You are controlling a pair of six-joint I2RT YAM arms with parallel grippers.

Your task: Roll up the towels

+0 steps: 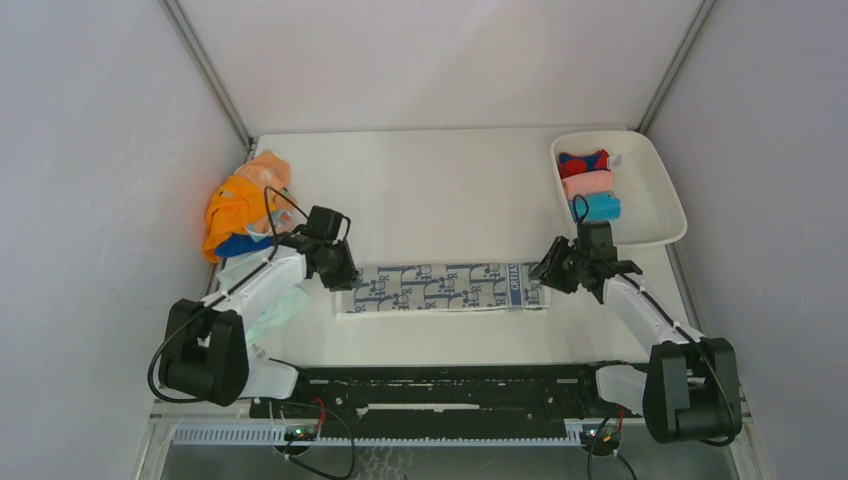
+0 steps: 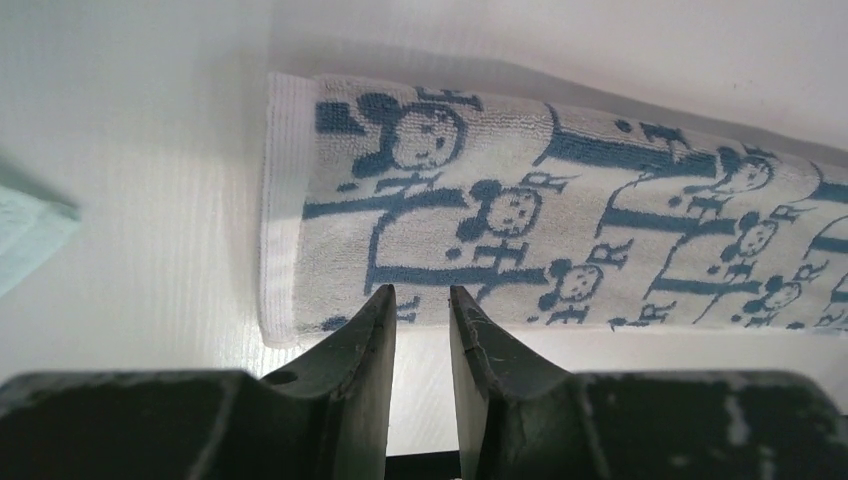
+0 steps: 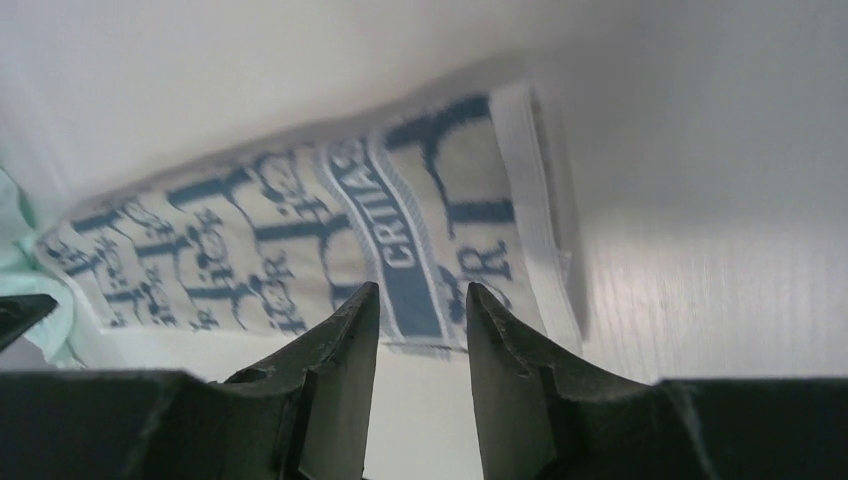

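Looking down on a white table (image 1: 450, 180), pale walls (image 1: 100, 150) closing it in on three sides. Tray (image 1: 650, 195) sits far R w/ three rolls (image 1: 588, 185) inside. Loose pile (image 1: 240, 205) is far L, mint towel (image 1: 275, 310) by your L arm. Printed towel (image 1: 445, 288) lies folded in a long strip mid-table, between both grippers. Your L gripper (image 2: 420, 292) is at its L end, tips at the near edge, jaws a narrow gap apart, towel's edge and table showing between them. R gripper (image 3: 420, 290) is at the R end by the blue band: part open too, gripping nothing. Tips don't touch cloth.
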